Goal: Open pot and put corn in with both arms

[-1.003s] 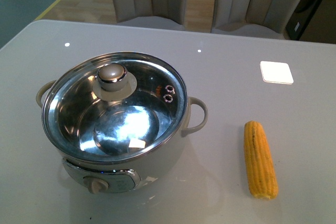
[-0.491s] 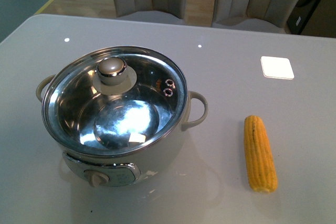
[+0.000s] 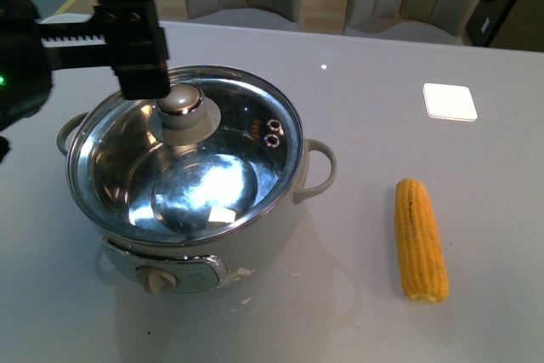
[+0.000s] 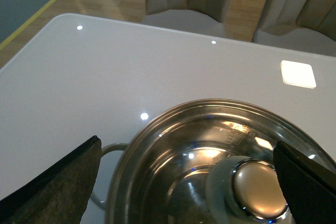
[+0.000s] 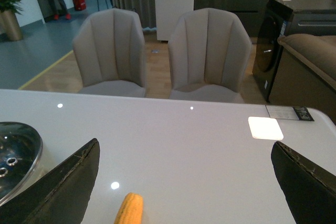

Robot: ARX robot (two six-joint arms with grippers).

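The left gripper (image 4: 185, 142) hangs over the round cream-white electric pot (image 3: 255, 252) with its jaws wide apart. The steel-topped knob (image 4: 257, 190) of the steel-rimmed glass lid (image 3: 217, 189), which sits on the pot, lies between them, nearer one finger. The right gripper (image 5: 184, 145) also has its jaws spread. The yellow-orange corn cob (image 3: 421, 240) lies on the grey table (image 3: 382, 125), low in their gap and touching neither finger.

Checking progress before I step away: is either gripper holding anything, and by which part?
Nothing is held: left gripper open beside the lid knob, right gripper open, clear of the corn.
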